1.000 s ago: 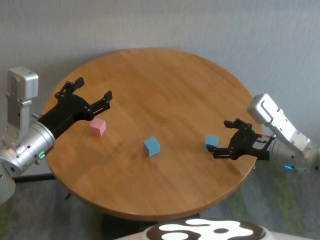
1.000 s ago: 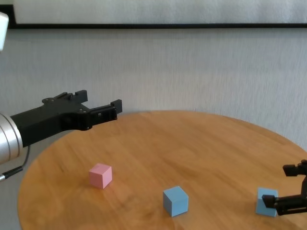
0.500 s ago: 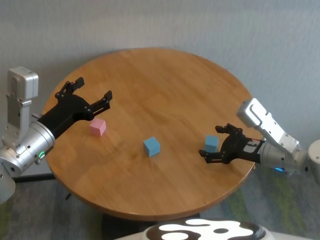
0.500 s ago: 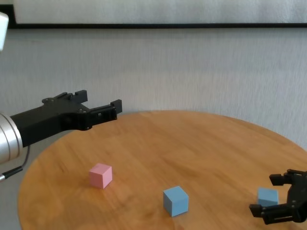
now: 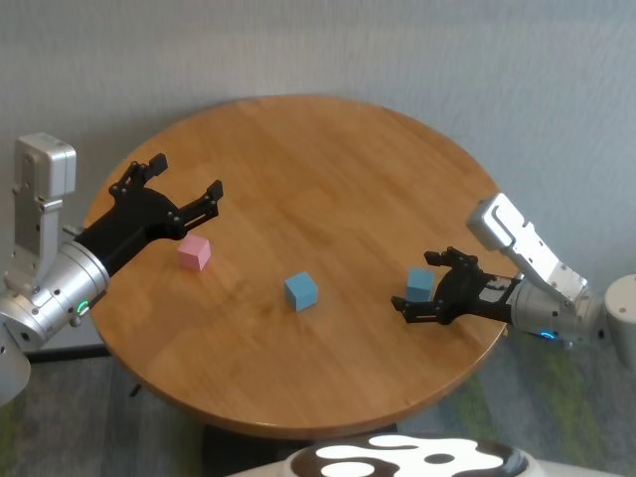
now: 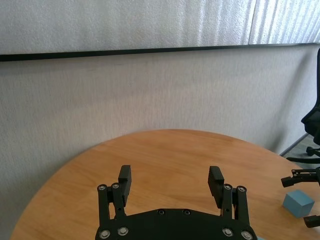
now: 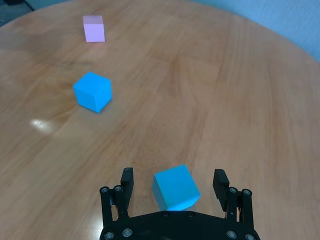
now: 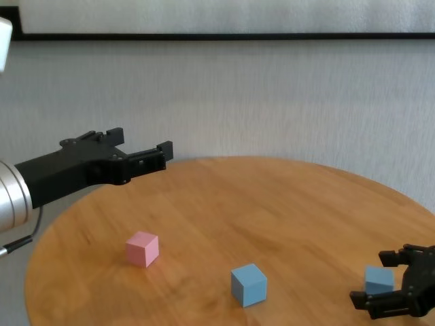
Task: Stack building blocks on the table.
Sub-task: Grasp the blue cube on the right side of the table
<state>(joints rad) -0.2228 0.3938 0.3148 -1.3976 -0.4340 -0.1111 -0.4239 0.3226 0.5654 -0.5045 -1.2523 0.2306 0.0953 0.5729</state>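
Note:
Three building blocks rest apart on the round wooden table (image 5: 318,159). The pink block (image 5: 194,252) (image 8: 142,248) lies at the left, a light blue block (image 5: 301,290) (image 8: 248,284) sits in the middle, and a second light blue block (image 5: 420,283) (image 7: 175,187) is at the right. My right gripper (image 5: 414,281) (image 7: 173,175) is low over the table and open, its fingers on either side of the right blue block without touching it. My left gripper (image 5: 187,173) (image 8: 141,139) hovers open and empty above the table's left side, just beyond the pink block.
A grey textured wall stands behind the table. Bare tabletop stretches between the blocks and across the far half. The right blue block sits close to the table's right edge (image 5: 494,328). An office chair base (image 6: 312,150) shows off to the side.
My right gripper has slid in toward the right blue block, which now stands between its open fingers. The left arm and the other blocks have not moved.

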